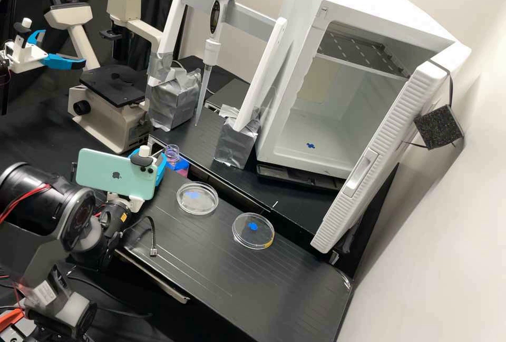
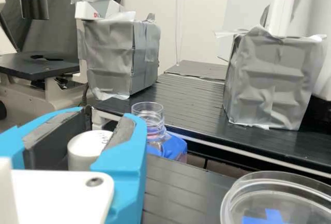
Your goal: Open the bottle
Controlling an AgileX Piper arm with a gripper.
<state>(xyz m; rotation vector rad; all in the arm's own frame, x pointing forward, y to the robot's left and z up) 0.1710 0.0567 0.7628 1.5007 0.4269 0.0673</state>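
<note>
White cap (image 2: 84,152) gripped in the pincer (image 2: 105,115); bottle (image 1: 181,165), at eleven o'clock from the nearest dish (image 1: 203,207), seems opened; next, lower the cap benchward

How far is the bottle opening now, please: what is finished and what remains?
The opening itself looks done: the bottle has a bare neck. In hand is the white cap, held in the claw, away from the neck. Perhaps only setting it down is left.
</note>
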